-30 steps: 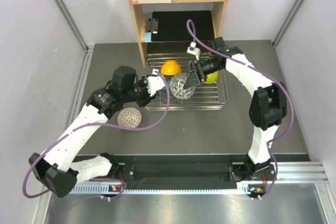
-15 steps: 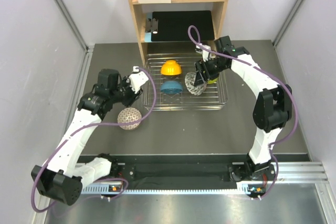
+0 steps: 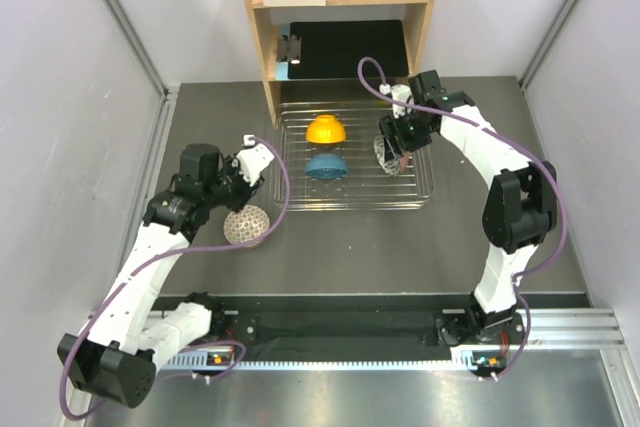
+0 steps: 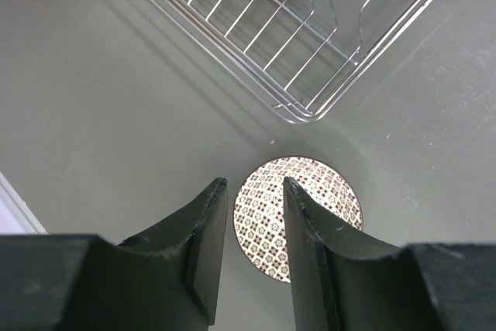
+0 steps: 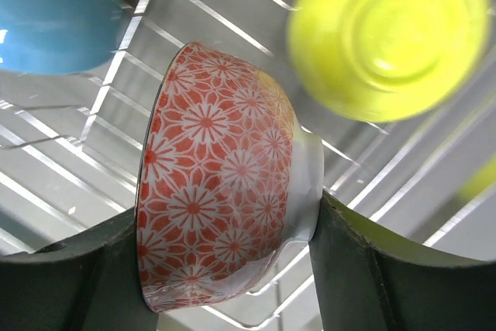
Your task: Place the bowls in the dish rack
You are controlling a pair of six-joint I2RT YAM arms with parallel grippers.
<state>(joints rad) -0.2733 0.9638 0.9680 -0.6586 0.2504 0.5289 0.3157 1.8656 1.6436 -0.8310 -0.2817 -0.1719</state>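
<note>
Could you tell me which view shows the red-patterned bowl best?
The right wrist view: the bowl fills it, on edge between the jaws. The top view shows it small, partly hidden; the left wrist view misses it.

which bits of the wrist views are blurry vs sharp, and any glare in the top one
Right wrist view: the red-flowered bowl is sharp, while the lime-green bowl and blue bowl behind it look soft. Left wrist view: the net-patterned bowl is crisp, with soft shadows on the table. Top view: even light, no harsh glare.
</note>
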